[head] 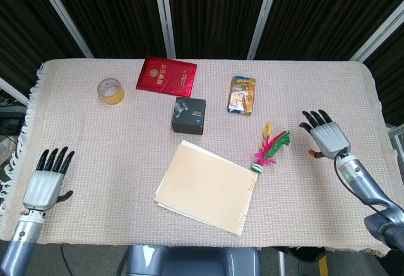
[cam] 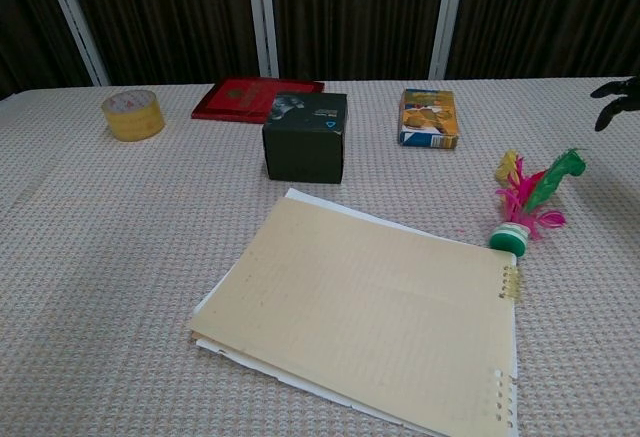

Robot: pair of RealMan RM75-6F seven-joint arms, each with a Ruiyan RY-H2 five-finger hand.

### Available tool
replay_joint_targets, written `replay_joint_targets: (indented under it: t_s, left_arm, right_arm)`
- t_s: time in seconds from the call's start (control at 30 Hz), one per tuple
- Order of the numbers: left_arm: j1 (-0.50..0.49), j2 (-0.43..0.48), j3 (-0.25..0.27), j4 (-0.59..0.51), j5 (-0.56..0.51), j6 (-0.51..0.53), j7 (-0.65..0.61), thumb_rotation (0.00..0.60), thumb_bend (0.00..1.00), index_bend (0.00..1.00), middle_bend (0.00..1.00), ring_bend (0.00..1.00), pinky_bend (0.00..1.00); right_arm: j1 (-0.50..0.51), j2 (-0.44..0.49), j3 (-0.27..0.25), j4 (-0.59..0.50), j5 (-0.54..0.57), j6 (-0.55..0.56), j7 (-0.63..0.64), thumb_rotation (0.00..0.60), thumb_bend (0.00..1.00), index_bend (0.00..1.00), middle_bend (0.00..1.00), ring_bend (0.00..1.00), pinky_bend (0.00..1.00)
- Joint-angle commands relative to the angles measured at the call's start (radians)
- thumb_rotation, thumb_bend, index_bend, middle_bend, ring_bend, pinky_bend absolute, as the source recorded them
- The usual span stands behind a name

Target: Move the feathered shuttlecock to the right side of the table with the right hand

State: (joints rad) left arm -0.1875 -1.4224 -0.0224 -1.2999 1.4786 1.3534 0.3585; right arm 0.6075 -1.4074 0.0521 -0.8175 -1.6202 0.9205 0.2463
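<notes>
you're on approach: right hand (head: pixel 325 137), fingers (head: pixel 314 119) apart & empty, hovers at frame right near the feathered shuttlecock (head: pixel 270 148). next, lower onto it & close.

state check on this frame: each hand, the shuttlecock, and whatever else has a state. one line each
right hand: open, holds nothing, apart from the shuttlecock
left hand: open, holds nothing, at the near left table edge
feathered shuttlecock: lying on the cloth, untouched
notebook: closed, flat
black box: closed
orange pack: lying flat
tape roll: lying flat
</notes>
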Motion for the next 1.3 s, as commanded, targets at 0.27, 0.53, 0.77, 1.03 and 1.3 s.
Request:
replay_joint_targets:
  t_s: [0.27, 0.53, 0.77, 1.03, 1.3]
  left_arm:
    - [-0.003, -0.006, -0.001, 0.007, 0.000, 0.005, 0.001, 0.563, 0.09, 0.00, 0.00, 0.00, 0.00]
    - [-0.008, -0.005, -0.006, 0.015, -0.009, -0.001, -0.008, 0.561, 0.09, 0.00, 0.00, 0.00, 0.00]
    - [-0.010, 0.000, -0.009, 0.021, -0.013, 0.000, -0.023, 0.561, 0.09, 0.00, 0.00, 0.00, 0.00]
    - [-0.003, 0.008, -0.009, 0.014, -0.006, 0.024, -0.029, 0.562, 0.09, 0.00, 0.00, 0.00, 0.00]
    - [0.002, 0.017, -0.006, 0.006, 0.003, 0.041, -0.037, 0.562, 0.09, 0.00, 0.00, 0.00, 0.00]
  right_arm:
    - [0.059, -0.124, -0.073, 0.157, -0.059, -0.023, 0.090, 0.600, 0.18, 0.25, 0.00, 0.00, 0.00]
    - [0.088, -0.147, -0.082, 0.163, -0.061, -0.031, 0.053, 0.600, 0.18, 0.25, 0.00, 0.00, 0.00]
    - [0.104, -0.131, -0.070, 0.130, -0.046, -0.020, -0.024, 0.600, 0.18, 0.22, 0.00, 0.00, 0.00]
    - [0.135, -0.108, -0.050, 0.066, -0.026, -0.034, -0.095, 0.600, 0.18, 0.18, 0.00, 0.00, 0.00]
    - [0.158, -0.084, -0.036, -0.017, -0.011, -0.037, -0.172, 0.600, 0.18, 0.17, 0.00, 0.00, 0.00]
